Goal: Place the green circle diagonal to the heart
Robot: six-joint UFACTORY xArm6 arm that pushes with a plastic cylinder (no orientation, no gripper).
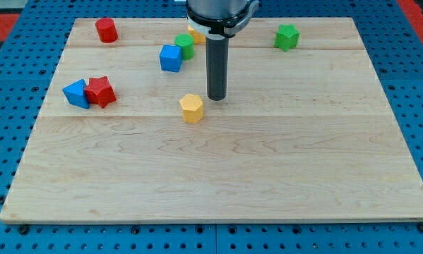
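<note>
The green circle (185, 46) lies near the view's top, touching the upper right corner of a blue cube (170, 58). A yellow block (195, 35), mostly hidden by the arm, sits just right of and above the green circle; its shape cannot be made out. Another yellow block (191, 108), roughly hexagonal, lies near the board's middle. My tip (217, 97) rests on the board just right of and slightly above this yellow block, apart from it, and well below the green circle.
A red block (106, 29) lies at the top left. A blue triangle (76, 93) touches a red star (101, 92) at the left. A green star (287, 37) lies at the top right. The wooden board (267, 176) sits on a blue pegboard.
</note>
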